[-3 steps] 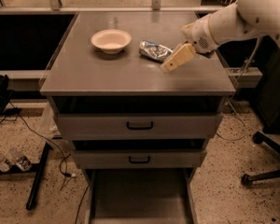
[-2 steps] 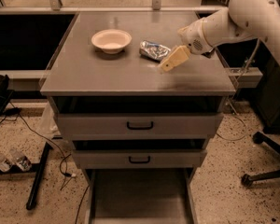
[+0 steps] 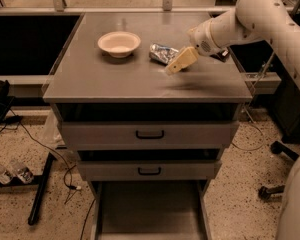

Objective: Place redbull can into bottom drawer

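Note:
The redbull can point(image 3: 162, 53) lies on its side on the grey cabinet top point(image 3: 115, 79), right of the white bowl point(image 3: 119, 43). My gripper point(image 3: 179, 62) hovers just right of and slightly in front of the can, its tan fingers pointing down-left toward it. The white arm reaches in from the upper right. The bottom drawer point(image 3: 150, 209) is pulled out at the base of the cabinet, showing a plain grey floor with nothing in it.
Two upper drawers with black handles point(image 3: 150, 134) are shut. A dark object point(image 3: 221, 55) lies behind the arm near the top's right edge. Cables and a black stand leg point(image 3: 40, 194) lie on the floor at left; a chair base point(image 3: 275, 189) stands at right.
The gripper has moved left and a little toward the can. The can and bowl have not moved.

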Tool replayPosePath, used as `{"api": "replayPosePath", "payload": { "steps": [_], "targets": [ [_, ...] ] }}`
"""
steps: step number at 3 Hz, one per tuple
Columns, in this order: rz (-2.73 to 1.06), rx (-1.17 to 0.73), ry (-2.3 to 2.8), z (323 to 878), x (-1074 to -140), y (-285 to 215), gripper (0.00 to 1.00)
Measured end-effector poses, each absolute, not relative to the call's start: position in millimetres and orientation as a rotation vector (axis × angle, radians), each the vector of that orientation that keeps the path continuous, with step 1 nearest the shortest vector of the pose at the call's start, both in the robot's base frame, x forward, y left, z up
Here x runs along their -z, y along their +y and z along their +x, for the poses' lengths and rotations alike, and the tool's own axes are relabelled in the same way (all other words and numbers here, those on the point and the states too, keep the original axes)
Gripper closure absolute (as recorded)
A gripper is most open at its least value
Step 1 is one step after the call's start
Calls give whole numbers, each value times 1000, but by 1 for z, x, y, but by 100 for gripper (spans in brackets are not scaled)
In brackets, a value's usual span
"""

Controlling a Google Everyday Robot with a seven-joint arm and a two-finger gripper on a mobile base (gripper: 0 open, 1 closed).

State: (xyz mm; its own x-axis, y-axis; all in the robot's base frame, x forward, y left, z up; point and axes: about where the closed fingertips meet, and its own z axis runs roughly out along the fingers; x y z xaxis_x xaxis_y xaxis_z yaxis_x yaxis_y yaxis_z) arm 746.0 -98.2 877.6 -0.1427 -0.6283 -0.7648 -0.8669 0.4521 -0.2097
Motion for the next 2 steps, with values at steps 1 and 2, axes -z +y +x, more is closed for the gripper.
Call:
{"api": "replayPosePath", "payload": {
  "steps": [1, 2],
  "targets": [
    [-1257, -368, 1876, 758, -867, -96, 0],
    [-1257, -403, 1894, 768, -857, -92, 0]
  ]
}}
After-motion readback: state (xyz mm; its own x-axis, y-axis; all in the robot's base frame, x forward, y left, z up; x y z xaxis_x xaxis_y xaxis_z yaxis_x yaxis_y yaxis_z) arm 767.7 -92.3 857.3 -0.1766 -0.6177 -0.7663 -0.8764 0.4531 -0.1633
